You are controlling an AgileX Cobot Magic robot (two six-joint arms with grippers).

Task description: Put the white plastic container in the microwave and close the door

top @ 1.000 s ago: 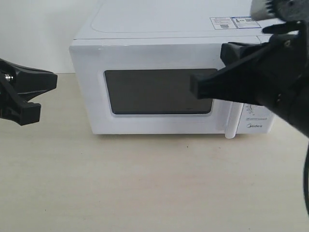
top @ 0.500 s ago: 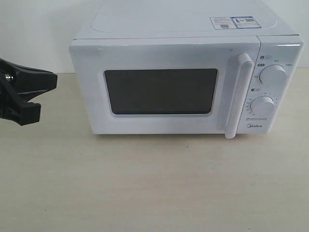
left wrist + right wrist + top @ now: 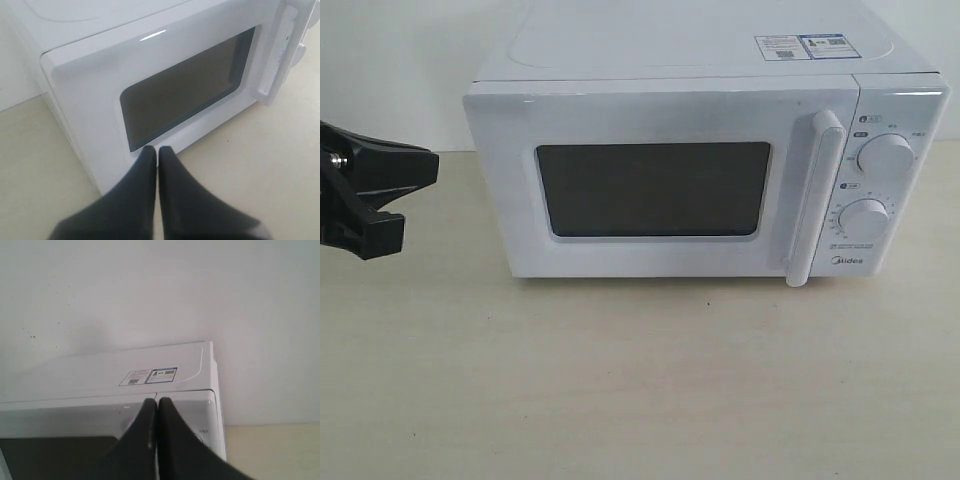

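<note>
Boxy glossy white microwave (image 3: 700, 100) sits on the matte beige table (image 3: 620, 380). Its door (image 3: 650, 120) is flush shut, with a dark round-cornered window (image 3: 653, 188) and a smooth vertical bar handle (image 3: 815, 200). Nothing is readable behind the glass. Two round dials (image 3: 886, 157). Left gripper (image 3: 153, 150): black tapered fingers pressed together, empty, low in front of the door. Right gripper (image 3: 153, 402): fingers together, empty, facing the microwave's top edge near the stickers (image 3: 150, 376).

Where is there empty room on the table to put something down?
The big bare stretch of table in front of the microwave and its shut door is free. It is tighter on the left, between the microwave's side and the left gripper. Only a thin strip of table shows to the right of the dials.
</note>
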